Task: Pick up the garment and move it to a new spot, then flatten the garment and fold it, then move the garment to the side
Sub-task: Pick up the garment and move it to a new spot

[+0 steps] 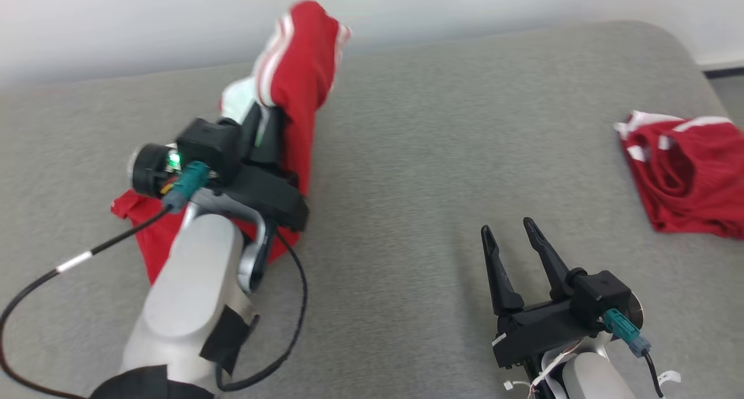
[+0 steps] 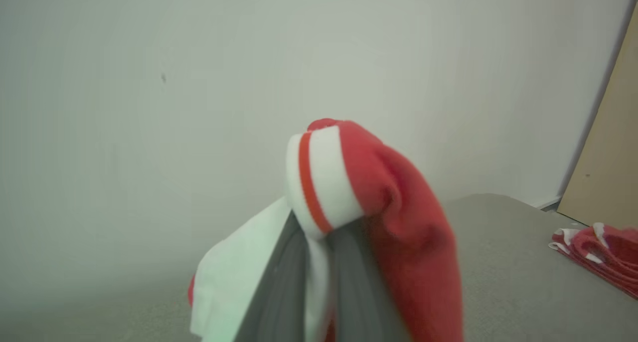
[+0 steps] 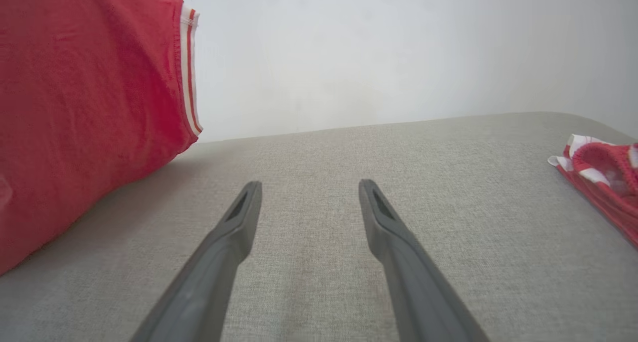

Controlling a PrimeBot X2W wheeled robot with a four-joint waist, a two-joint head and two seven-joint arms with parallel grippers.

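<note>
**Left pincer clamped on red garment, right pincer spread and empty**

In the head view, the left gripper [image 1: 264, 128] sat at the upper left of the frame with its 2 fingers closed tight on the garment [image 1: 299, 56], a red piece with white striped trim. The cloth rose above the fingers toward the top of the frame and draped back over them, hiding their tips. Its lower end trailed down to the lower left, under the pale forearm, onto the grey padded surface [image 1: 407, 155]. A black cable [image 1: 70, 262] looped from the wrist across the lower left corner.

The right gripper [image 1: 507, 225] was at the lower right, its fingers spread wide with nothing between them, above bare grey fabric. In the right wrist view the garment filled the upper left, well apart from those fingers.

A second red garment [image 1: 686, 172] with white trim lay crumpled at the right edge of the frame, well apart from both grippers.

In the left wrist view the held cloth covered the centre, with a pale wall [image 2: 199, 83] behind and a beige board [image 2: 608, 157] at the right edge.
</note>
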